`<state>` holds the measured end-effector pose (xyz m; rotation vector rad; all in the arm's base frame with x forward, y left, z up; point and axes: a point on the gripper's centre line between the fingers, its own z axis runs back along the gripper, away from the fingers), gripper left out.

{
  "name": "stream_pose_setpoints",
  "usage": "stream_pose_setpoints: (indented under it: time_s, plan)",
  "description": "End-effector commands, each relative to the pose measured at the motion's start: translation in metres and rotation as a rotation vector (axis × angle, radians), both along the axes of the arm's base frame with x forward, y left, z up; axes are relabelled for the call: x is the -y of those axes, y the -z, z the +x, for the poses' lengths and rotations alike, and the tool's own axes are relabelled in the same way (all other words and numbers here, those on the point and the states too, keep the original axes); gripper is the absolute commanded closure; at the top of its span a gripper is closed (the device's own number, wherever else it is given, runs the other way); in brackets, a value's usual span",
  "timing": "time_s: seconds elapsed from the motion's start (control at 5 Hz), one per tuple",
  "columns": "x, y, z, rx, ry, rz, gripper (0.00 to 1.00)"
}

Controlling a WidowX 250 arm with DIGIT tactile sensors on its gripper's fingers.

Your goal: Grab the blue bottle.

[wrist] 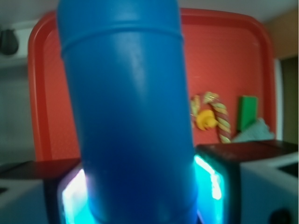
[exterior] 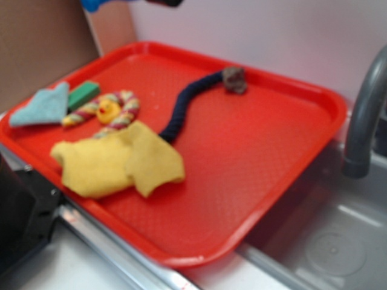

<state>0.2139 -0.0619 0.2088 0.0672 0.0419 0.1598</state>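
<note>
The blue bottle (wrist: 128,112) fills the middle of the wrist view, a smooth bright blue body held between my two fingers (wrist: 217,179). My gripper (wrist: 140,205) is shut on it and holds it high above the red tray (wrist: 46,93). In the exterior view only a sliver of the blue bottle (exterior: 97,5) and a dark bit of the gripper (exterior: 164,2) show at the top edge, well above the tray (exterior: 260,157).
On the tray lie a dark navy rope (exterior: 187,106) with a grey knot, a yellow cloth (exterior: 118,160), a striped rope ring with a yellow duck (exterior: 109,110), a green block (exterior: 83,95) and a light blue cloth (exterior: 42,107). A grey faucet (exterior: 366,115) and sink stand at the right.
</note>
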Motion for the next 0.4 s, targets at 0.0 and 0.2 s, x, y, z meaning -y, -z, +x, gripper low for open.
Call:
stream_pose_setpoints:
  time_s: [0.0,0.2]
  plan:
    - [-0.0284,-0.0394,-0.0073,0.118,-0.165,-0.011,1.0]
    - [-0.0305,-0.0308,-0.0041,0.115,-0.141,0.001,1.0]
